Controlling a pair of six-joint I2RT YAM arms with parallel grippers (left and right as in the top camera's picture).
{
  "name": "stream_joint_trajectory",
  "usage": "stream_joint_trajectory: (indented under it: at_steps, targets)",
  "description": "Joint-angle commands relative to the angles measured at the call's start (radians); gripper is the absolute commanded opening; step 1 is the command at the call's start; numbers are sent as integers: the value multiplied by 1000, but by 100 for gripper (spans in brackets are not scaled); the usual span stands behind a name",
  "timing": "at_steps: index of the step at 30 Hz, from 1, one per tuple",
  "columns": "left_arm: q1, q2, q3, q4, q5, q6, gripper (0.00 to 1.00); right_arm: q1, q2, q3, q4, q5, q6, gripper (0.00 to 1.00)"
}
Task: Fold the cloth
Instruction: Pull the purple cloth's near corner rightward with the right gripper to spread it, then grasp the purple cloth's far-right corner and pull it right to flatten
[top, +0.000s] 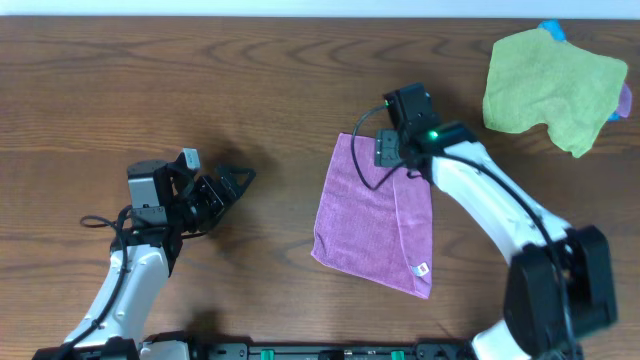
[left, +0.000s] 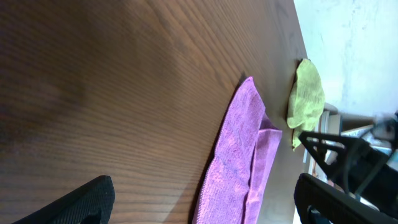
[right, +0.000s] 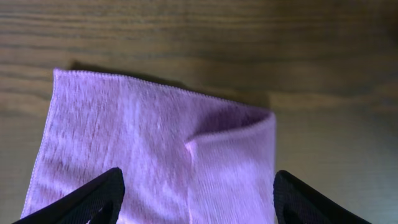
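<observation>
Cloths first: we count at least four, one purple cloth mid-table and one green cloth bunched at the far right with blue and purple ones under it, plus two grippers. The mid-table one lies flat on the wooden table, its right strip doubled over. Overhead gives us a white tag at its near right corner. The right wrist view misses that but shows the fold's top edge puffed open. Both the left gripper and the right gripper have fingers spread, holding nothing.

Purple cloth (flap folded), grn cloth beyond.
</observation>
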Motion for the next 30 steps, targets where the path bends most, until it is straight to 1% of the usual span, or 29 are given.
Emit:
stream_joint_trajectory:
  at_steps: [1, 6, 9, 14, 30]
  targets:
    - [4, 2, 20, -2, 24, 21, 94, -4, 63, 41, -11, 2, -32, 75]
    - [4, 2, 20, -2, 30, 21, 94, -4, 79, 42, -40, 5, -32, 72]
    - [4, 2, 20, 0, 30, 21, 94, -5, 79, 42, -43, 6, -32, 66]
    - [4, 2, 20, 0, 30, 21, 94, -6, 79, 31, -39, 6, -31, 63]
    - [4, 2, 20, 0, 38, 20, 94, -6, 160, 20, -20, 10, -31, 57]
